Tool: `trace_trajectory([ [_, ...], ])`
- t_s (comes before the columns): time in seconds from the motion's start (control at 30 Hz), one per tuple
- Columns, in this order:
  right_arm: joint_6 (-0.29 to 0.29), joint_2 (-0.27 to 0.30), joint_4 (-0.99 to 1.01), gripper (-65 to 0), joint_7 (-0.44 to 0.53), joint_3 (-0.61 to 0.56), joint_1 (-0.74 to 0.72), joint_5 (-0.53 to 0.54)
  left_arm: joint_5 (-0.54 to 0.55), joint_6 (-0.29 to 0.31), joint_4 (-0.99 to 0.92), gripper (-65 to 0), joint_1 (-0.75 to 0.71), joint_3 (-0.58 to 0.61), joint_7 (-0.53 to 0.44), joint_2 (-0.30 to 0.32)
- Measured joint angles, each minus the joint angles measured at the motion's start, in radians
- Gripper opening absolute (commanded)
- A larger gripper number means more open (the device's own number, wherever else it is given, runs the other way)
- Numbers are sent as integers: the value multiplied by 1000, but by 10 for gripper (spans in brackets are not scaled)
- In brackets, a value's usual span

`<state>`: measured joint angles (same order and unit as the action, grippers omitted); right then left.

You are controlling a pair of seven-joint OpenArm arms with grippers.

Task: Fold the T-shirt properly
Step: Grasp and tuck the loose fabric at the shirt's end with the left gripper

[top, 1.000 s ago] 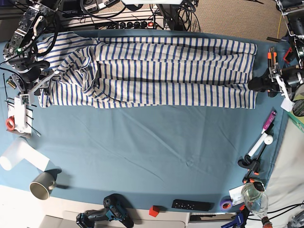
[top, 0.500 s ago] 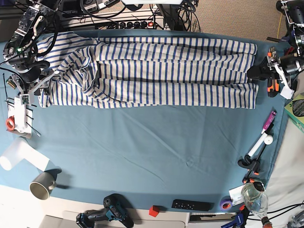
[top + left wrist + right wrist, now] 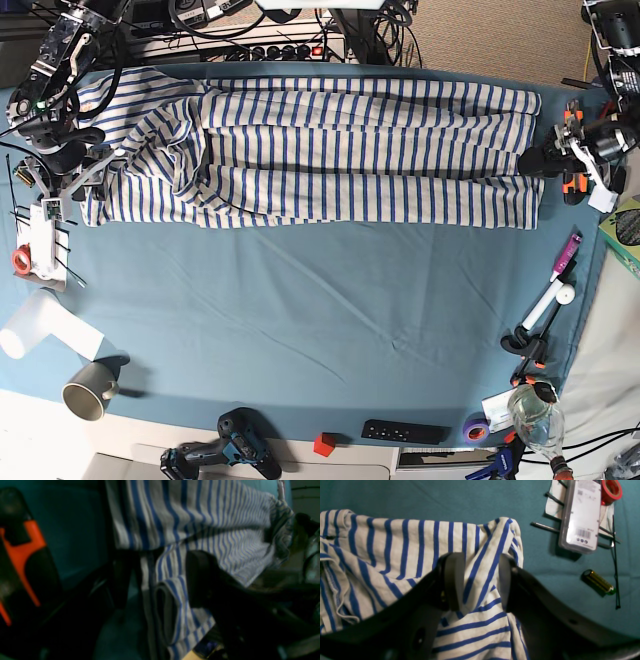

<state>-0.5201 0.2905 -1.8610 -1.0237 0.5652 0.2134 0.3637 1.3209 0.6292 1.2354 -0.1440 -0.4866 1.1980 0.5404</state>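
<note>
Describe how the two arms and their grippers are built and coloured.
Both grippers have black, matte fingers with flat, rounded pads: see the right gripper and the left gripper. In the base view the right arm is a black open frame with a small green light and black cables along it. The left arm is black with a white bracket.

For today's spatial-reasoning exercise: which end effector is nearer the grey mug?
Right. The right end effector is above the T-shirt directly up-table from the grey mug; the left end effector sits across the table.

Overhead base view; close wrist views sharing the T-shirt (image 3: 330,150).
</note>
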Motion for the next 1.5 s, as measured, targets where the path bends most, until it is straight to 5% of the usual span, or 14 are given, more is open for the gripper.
trace_trajectory([
  [0.33,0,0,0,-418,0,0,0,0,3,5,14,-285,-6,-20,-15,-77],
  [0.73,0,0,0,-418,0,0,0,0,-39,7,22,-285,-5,-20,-37,-92],
  [1.5,0,0,0,-418,0,0,0,0,-285,-136,180,-305,-2,0,-105,-134],
])
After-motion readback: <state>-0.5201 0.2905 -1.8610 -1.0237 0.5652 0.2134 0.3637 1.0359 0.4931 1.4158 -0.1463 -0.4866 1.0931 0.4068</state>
